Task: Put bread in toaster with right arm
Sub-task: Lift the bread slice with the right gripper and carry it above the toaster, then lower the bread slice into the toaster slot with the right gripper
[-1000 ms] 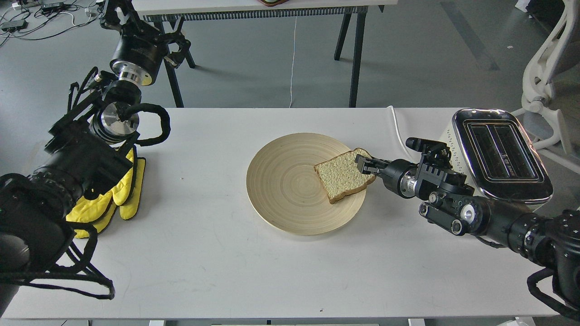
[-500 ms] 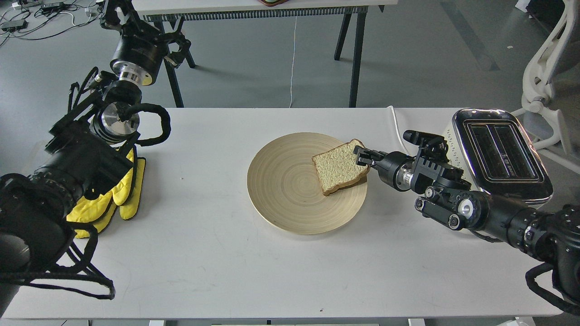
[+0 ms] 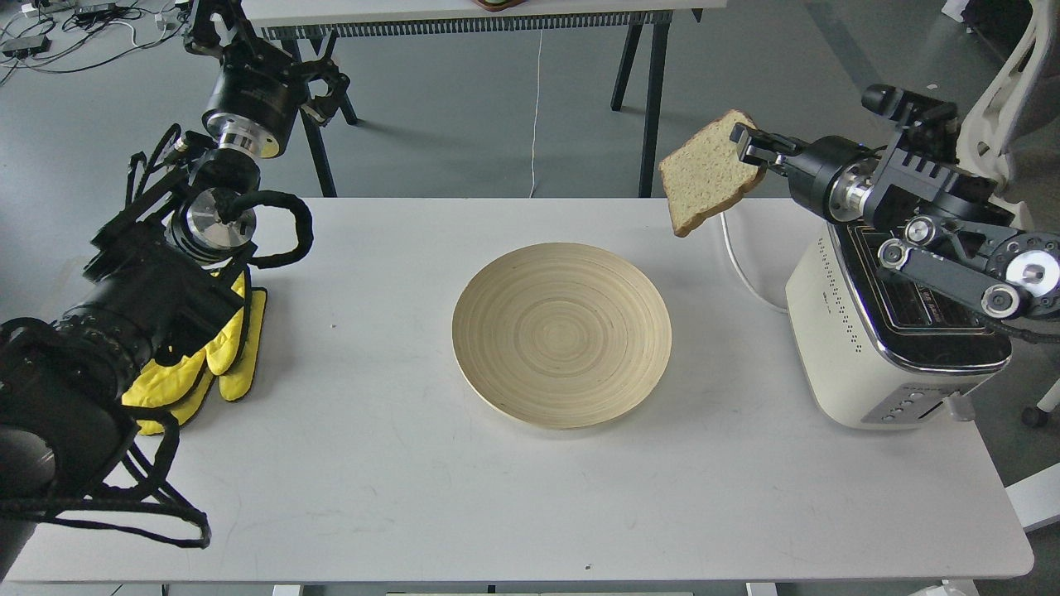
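1. The white table (image 3: 397, 463) carries the plate, the toaster and the yellow gloves.
2. The left arm (image 3: 149, 273) lies along the table's left edge over yellow gloves (image 3: 224, 356); its gripper (image 3: 217, 21) is too dark and cluttered to tell whether it is open or closed.
3. The right arm (image 3: 952, 240) reaches across above the toaster (image 3: 861, 348), which stands at the table's right end.
4. The round wooden plate (image 3: 561, 335) sits mid-table.
5. The bread (image 3: 704, 175) hangs tilted in the air, left of the toaster and above the table's far edge.
6. The right gripper (image 3: 749, 147) is clamped on the bread's upper right corner.
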